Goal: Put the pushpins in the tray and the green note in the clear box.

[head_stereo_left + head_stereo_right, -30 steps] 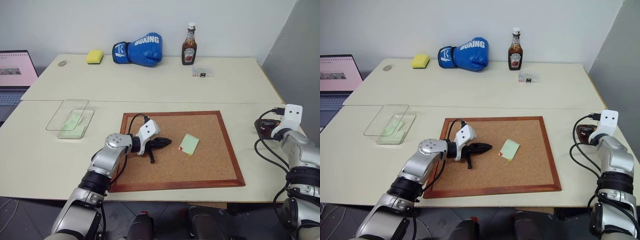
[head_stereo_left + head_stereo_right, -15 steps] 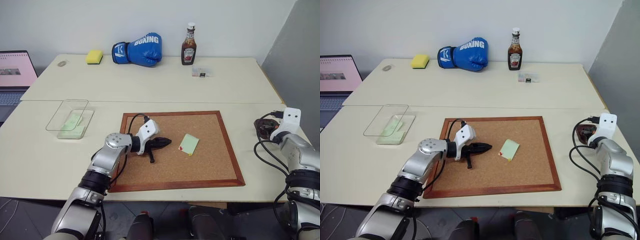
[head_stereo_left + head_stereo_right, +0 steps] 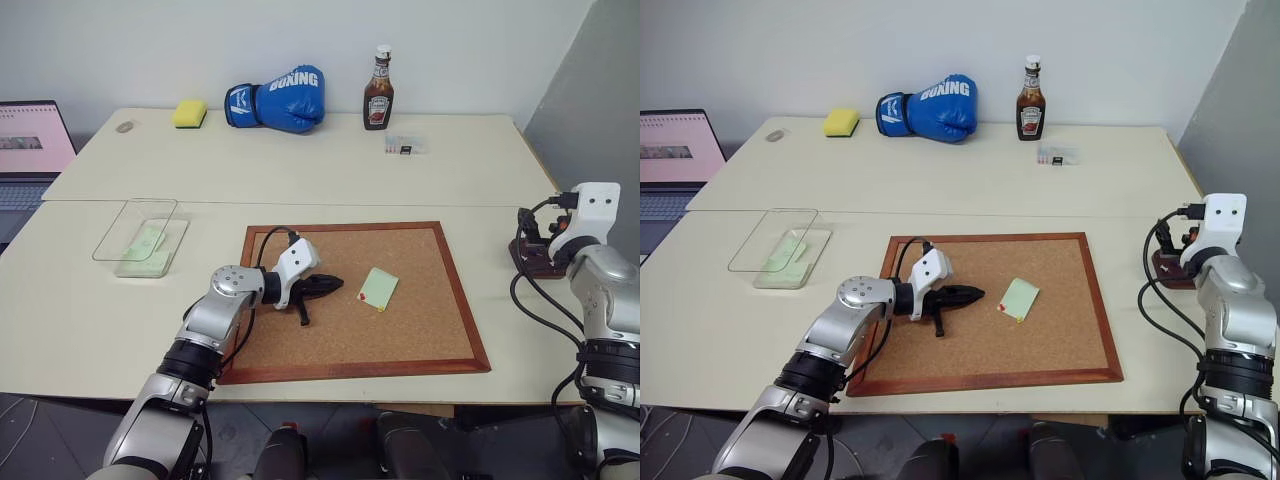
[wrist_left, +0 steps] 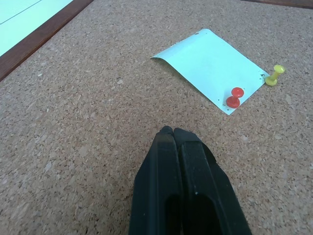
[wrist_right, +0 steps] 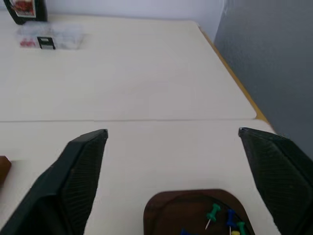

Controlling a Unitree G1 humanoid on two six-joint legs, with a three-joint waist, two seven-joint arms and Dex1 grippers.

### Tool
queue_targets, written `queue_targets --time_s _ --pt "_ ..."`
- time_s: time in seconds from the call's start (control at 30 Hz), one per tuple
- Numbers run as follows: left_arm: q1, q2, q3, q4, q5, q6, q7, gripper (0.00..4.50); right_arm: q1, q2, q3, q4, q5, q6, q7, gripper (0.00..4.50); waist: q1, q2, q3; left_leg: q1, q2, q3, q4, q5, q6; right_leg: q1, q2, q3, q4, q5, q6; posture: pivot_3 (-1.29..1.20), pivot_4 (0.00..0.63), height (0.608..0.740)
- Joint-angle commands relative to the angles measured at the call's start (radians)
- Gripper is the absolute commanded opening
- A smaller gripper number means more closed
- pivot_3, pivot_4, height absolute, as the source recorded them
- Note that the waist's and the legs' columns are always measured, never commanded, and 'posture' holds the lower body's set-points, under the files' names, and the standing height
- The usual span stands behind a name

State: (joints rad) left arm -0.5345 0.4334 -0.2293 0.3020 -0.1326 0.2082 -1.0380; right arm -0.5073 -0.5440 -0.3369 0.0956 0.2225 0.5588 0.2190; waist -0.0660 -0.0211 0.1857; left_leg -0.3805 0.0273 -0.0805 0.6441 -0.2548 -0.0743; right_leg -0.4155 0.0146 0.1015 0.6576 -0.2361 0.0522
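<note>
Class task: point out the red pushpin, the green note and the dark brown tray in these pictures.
red pushpin [image 4: 235, 96]: left wrist view, its round head.
green note [image 4: 210, 63]: left wrist view, middle of the sheet.
tray [image 5: 168, 208]: right wrist view, bare inner floor.

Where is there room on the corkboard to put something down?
The corkboard is bare along its near edge and its right side. It is crowded in the middle, where the left tool sits beside the green note with a red pin and a yellow pin.

Note [image 3: 378, 288] on corkboard [image 3: 420, 340], clear box [image 3: 140, 236] to its left, tray [image 3: 532, 262] to its right.
</note>
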Motion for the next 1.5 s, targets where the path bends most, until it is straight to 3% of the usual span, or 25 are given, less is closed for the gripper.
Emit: queue_targets --time_s 0.03,0.23,0.33,0.77,1.47,1.5 --pt "-0.004 -0.010 -0.019 0.016 0.021 0.002 0.003 0.00 0.011 -0.041 0.058 -0.188 0.076 0.061 0.135 4.49 0.001 0.000 0.000 0.000 0.000 0.000 0.000 0.000 0.000 0.000 0.000 0.000 0.000 0.000 0.000 0.00 0.150 0.740" --pt "-0.008 -0.011 -0.018 0.021 0.021 0.002 -0.001 0.00 0.231 -0.139 0.232 -0.498 0.204 0.111 0.434 4.49 0.012 0.000 0.000 -0.002 0.000 -0.001 0.000 0.000 0.000 0.000 0.000 -0.002 -0.002 0.000 0.000 0.00 0.150 0.740" --pt "-0.008 -0.009 -0.018 0.021 0.019 0.006 -0.004 0.00 0.302 -0.167 0.302 -0.577 0.224 0.105 0.509 4.49 0.010 0.000 0.000 -0.002 0.000 -0.001 -0.001 0.000 0.000 0.000 0.000 -0.002 -0.004 0.000 0.000 0.00 0.150 0.740" --pt "0.012 0.002 -0.014 -0.010 0.015 0.020 -0.007 0.00 0.302 -0.056 0.498 -0.512 0.111 -0.012 0.502 4.49 0.009 -0.001 0.000 -0.003 0.001 -0.001 -0.001 0.000 0.000 0.001 0.000 -0.001 -0.010 0.000 0.001 0.00 0.150 0.740" --pt "0.030 0.013 -0.009 -0.040 0.013 0.038 0.001 0.00 0.240 0.015 0.579 -0.297 0.012 -0.137 0.563 4.49 0.008 -0.001 0.000 -0.003 0.001 -0.001 -0.001 0.000 0.000 0.001 0.000 -0.002 -0.010 0.001 0.002 0.00 0.150 0.740" --pt "0.030 0.013 -0.008 -0.041 0.013 0.039 0.001 0.00 0.240 0.016 0.579 -0.295 0.014 -0.140 0.569 4.13 0.008 -0.001 0.000 -0.003 0.001 -0.001 -0.001 0.000 0.000 0.001 0.000 -0.002 -0.010 0.001 0.003 0.00 0.150 0.740"
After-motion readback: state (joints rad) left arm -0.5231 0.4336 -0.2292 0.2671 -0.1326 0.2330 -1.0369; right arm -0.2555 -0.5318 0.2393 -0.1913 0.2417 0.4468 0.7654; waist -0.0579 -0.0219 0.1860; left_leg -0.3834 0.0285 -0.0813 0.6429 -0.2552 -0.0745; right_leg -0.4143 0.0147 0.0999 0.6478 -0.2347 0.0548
